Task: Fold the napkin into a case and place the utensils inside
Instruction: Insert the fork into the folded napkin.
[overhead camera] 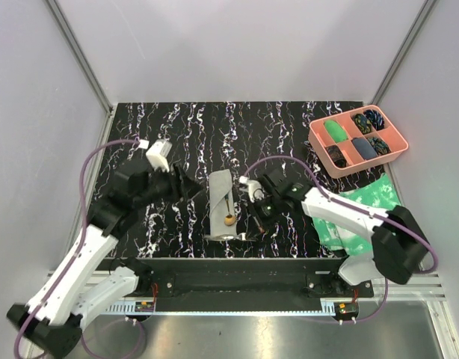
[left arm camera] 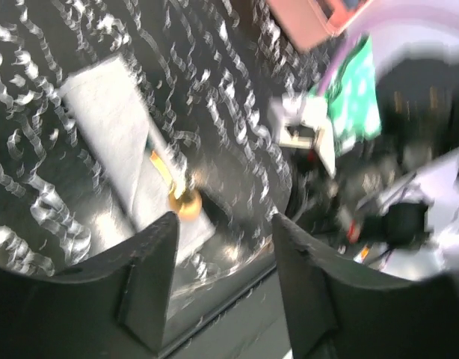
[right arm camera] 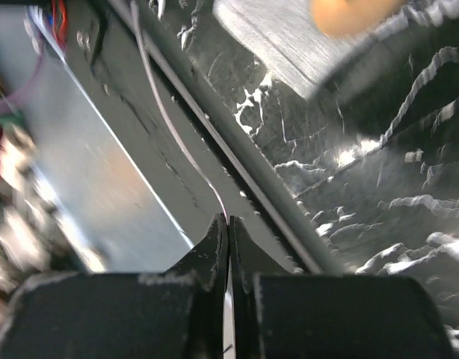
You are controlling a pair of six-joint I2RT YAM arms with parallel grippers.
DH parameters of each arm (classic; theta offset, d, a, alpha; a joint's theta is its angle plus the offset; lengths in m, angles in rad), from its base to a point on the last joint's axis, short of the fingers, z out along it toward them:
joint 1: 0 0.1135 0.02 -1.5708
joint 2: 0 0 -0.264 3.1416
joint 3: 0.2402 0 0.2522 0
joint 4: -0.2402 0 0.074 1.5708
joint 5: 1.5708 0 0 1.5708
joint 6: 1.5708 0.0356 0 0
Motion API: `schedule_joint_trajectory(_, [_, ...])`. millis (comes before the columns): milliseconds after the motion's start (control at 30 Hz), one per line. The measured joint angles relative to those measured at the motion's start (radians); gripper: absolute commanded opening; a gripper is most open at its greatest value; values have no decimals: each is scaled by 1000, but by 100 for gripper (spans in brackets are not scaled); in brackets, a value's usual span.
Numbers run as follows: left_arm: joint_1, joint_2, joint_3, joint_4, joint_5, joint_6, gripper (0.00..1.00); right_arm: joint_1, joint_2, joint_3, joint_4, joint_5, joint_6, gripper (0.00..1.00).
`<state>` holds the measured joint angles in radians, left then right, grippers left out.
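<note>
Since the folded napkin (overhead camera: 219, 200) lying between the arms is soft and floppy, I'd pinch it by an edge; left claw (left arm camera: 223, 224) is spread apart, right claw (right arm camera: 228, 224) is squeezed together.

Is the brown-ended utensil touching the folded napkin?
Touching. The top view shows the utensil lying on the folded napkin, its round end over the cloth.

The utensil (overhead camera: 228, 218) is mostly in plain view on the folded napkin. In the blurred left wrist view, the pink tray (left arm camera: 300, 22) runs off the top edge.
</note>
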<state>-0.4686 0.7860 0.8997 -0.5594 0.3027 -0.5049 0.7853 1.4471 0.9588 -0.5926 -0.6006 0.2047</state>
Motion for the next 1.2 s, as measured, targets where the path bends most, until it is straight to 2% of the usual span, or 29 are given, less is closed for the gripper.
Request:
schedule_joint_trajectory(167, [26,211,-13,203,40,-108,38,0,-136,-164,183,78,389,0])
schedule_joint_trajectory(300, [41,399,-16,316,92,-168,27,1,-240,-281,317,124,633,0])
schedule_joint_trajectory(333, [42,439,-14,339,103,-179,22,1,-261,-306,341,143,689,0])
schedule_joint_trajectory(500, [42,634,57,380,146,-192,11,7,-309,-396,408,250,947,0])
schedule_joint_trajectory(667, [42,789,156,396,192,-176,0,42,-315,-427,417,362,1118,0])
schedule_joint_trajectory(933, [43,939,253,350,206,-112,0,101,-306,-482,552,500,1312,0])
schedule_joint_trajectory(1200, [44,986,286,317,208,-69,0,150,-246,-478,621,592,1408,0])
